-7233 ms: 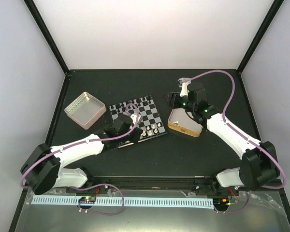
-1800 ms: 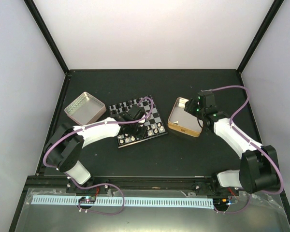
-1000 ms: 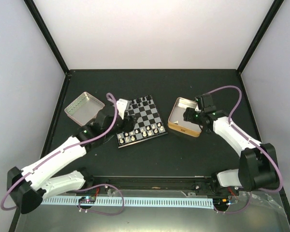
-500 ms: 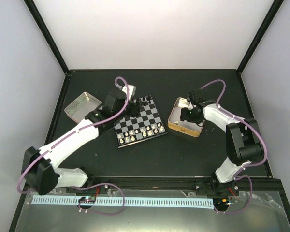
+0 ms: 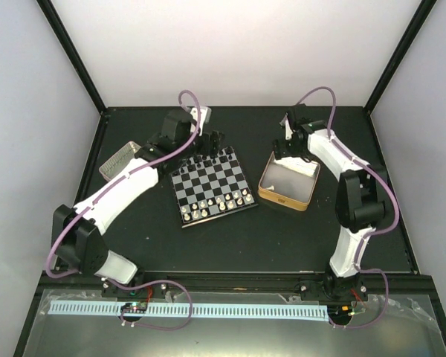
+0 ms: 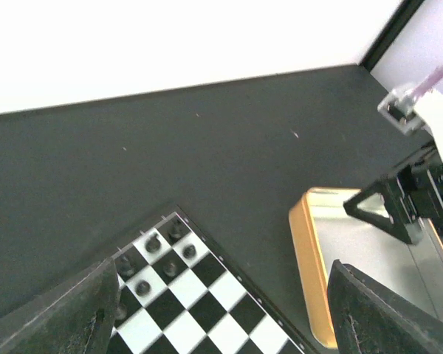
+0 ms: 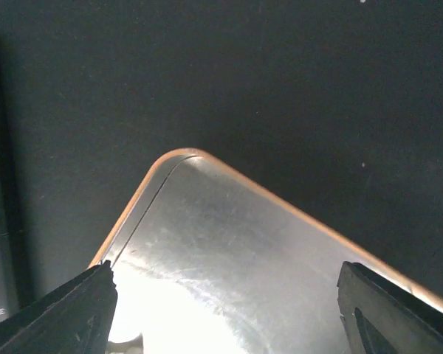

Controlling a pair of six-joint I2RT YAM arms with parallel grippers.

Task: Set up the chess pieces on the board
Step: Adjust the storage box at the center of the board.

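The board (image 5: 212, 183) lies mid-table. White chess pieces (image 5: 221, 202) stand in two rows along its near edge. Black ones (image 5: 208, 158) crowd its far edge. My left gripper (image 5: 212, 141) hangs open just beyond the board's far edge. In the left wrist view it (image 6: 221, 324) is spread wide above the far corner of the board (image 6: 207, 295), with several black pieces (image 6: 153, 243) below and nothing between the fingers. My right gripper (image 5: 287, 149) is open over the far corner of the gold-rimmed tin (image 5: 306, 195). In the right wrist view it (image 7: 229, 324) is empty above the tin's shiny floor (image 7: 266, 258).
A pale silver-pink tin (image 5: 119, 159) sits left of the board, partly under my left arm. The gold tin's rim (image 6: 308, 273) lies close to the board's right side. Purple cables loop above both wrists. Black frame posts rise at the table's far corners.
My left gripper has moved from over the board's far part out past its far edge. The right gripper moved from the tin's middle to its far corner. Both jaws widened.
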